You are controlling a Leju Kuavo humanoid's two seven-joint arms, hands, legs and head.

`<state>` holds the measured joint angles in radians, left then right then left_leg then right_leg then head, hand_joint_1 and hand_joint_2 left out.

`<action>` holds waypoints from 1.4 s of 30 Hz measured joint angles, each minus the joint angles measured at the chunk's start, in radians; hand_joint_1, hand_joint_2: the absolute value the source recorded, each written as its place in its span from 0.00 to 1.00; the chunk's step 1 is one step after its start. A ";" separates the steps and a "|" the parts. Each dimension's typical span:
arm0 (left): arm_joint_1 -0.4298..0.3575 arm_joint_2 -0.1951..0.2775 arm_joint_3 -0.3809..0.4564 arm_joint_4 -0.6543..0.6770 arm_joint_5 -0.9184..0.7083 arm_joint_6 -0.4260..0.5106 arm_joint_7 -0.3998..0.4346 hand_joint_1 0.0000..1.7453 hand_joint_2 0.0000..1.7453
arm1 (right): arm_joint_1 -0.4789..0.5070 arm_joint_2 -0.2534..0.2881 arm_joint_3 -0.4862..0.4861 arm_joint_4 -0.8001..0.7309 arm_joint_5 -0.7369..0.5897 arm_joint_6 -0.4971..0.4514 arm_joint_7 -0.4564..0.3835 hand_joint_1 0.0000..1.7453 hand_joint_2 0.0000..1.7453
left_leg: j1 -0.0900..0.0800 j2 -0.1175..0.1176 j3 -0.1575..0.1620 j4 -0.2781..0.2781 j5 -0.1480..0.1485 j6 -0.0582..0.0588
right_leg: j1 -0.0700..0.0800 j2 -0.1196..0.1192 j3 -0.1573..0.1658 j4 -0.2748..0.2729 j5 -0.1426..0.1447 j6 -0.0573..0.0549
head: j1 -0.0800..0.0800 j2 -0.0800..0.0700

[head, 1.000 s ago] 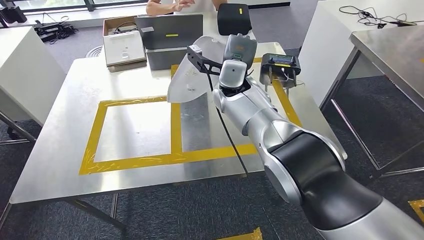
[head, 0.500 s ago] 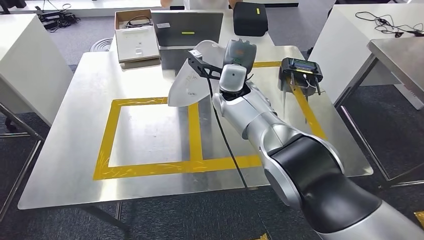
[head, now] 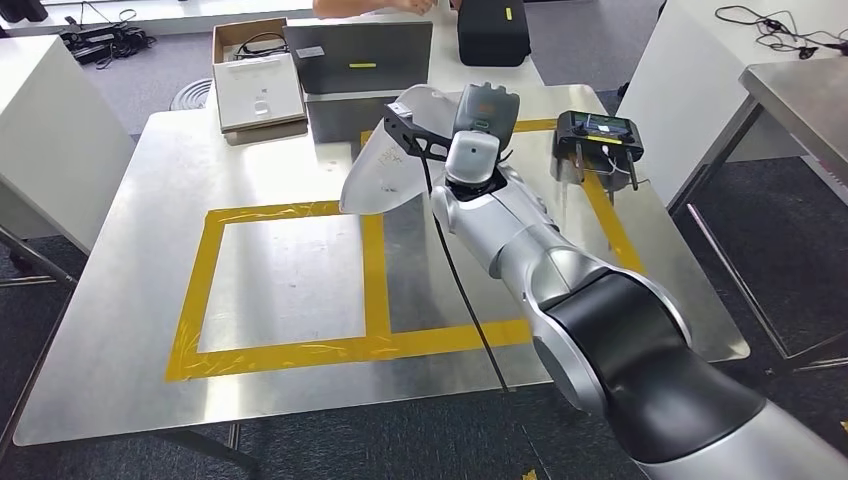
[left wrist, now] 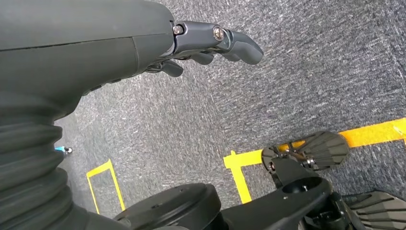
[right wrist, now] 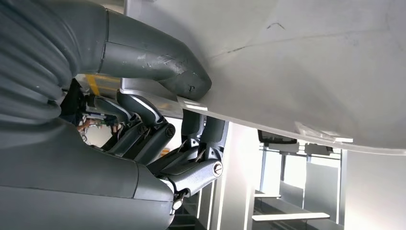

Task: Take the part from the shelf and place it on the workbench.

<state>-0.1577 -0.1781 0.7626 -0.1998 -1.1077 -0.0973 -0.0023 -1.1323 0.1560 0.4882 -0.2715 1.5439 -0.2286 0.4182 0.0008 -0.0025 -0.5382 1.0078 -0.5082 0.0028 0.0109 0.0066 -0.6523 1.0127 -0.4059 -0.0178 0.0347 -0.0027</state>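
A: Pale grey plastic sheet part [head: 385, 165], curved, held up over the far middle of the workbench [head: 120, 290], above the yellow tape outline [head: 285, 350]. Not resting on the surface as far as the head view shows.

B: Which hand?

A: Right hand [head: 478, 115]. Right wrist view shows the thick thumb [right wrist: 158, 60] pressed on one face of the part [right wrist: 306, 67] and the darker fingers [right wrist: 201, 143] curled up under its edge. Pinch grip at the rim.

B: Left hand?

A: Left hand [left wrist: 206, 43] hangs over grey carpet [left wrist: 306, 72]. Fingers [left wrist: 239, 43] loosely curled, close together, nothing in them. Yellow floor tape [left wrist: 373, 134] below it.

B: What else is on the bench?

A: A dark grey laptop with a small yellow label at the far edge, and an open cardboard box [head: 255, 80] with a white lid beside it. A black device with cables [head: 598, 135] sits on the right leg of the tape, near the right hand. A black cable [head: 460, 290] runs along the right arm down over the bench's near edge.

B: Anyone around?

A: A person's arm [head: 375, 6] past the far edge, next to a black bag [head: 492, 30].
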 joint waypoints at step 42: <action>0.036 0.003 0.002 0.000 0.000 0.000 -0.105 0.00 1.00 | 0.092 -0.173 -0.063 0.008 -0.007 0.019 0.012 1.00 1.00 | -0.001 0.001 0.007 -0.001 0.000 -0.002 | -0.003 0.000 0.007 0.000 0.000 0.000 | 0.000 0.000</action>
<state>-0.1221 -0.1750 0.7641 -0.1999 -1.1072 -0.0973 -0.1069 -1.0399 -0.0173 0.4249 -0.2640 1.5366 -0.2098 0.4303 0.0002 -0.0019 -0.5316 1.0068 -0.5078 0.0005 0.0078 0.0062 -0.6454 1.0128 -0.4062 -0.0181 0.0351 -0.0027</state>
